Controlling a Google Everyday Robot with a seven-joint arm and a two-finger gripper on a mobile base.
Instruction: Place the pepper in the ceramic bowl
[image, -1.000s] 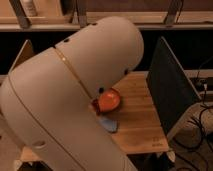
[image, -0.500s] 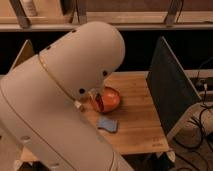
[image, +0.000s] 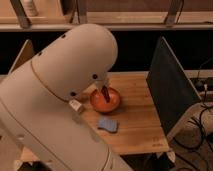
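Note:
The ceramic bowl (image: 106, 102) is a shallow orange-red dish on the wooden table, partly covered at its top by my gripper and the pepper. The pepper (image: 105, 93) is a slim dark-red chili that hangs nearly upright over the bowl's middle, its tip down inside the rim. My gripper (image: 103, 88) reaches out from under the white arm shell just above the bowl and is shut on the pepper's upper end. Most of the gripper is hidden behind the arm.
A blue cloth-like item (image: 107, 124) lies on the wooden table (image: 135, 125) in front of the bowl. A small white object (image: 76, 105) sits left of the bowl. A dark upright panel (image: 172, 92) bounds the table's right side; cables (image: 202, 115) lie beyond it.
My arm has swung left, uncovering more of the bowl. The pepper now shows, hanging over the bowl's middle.

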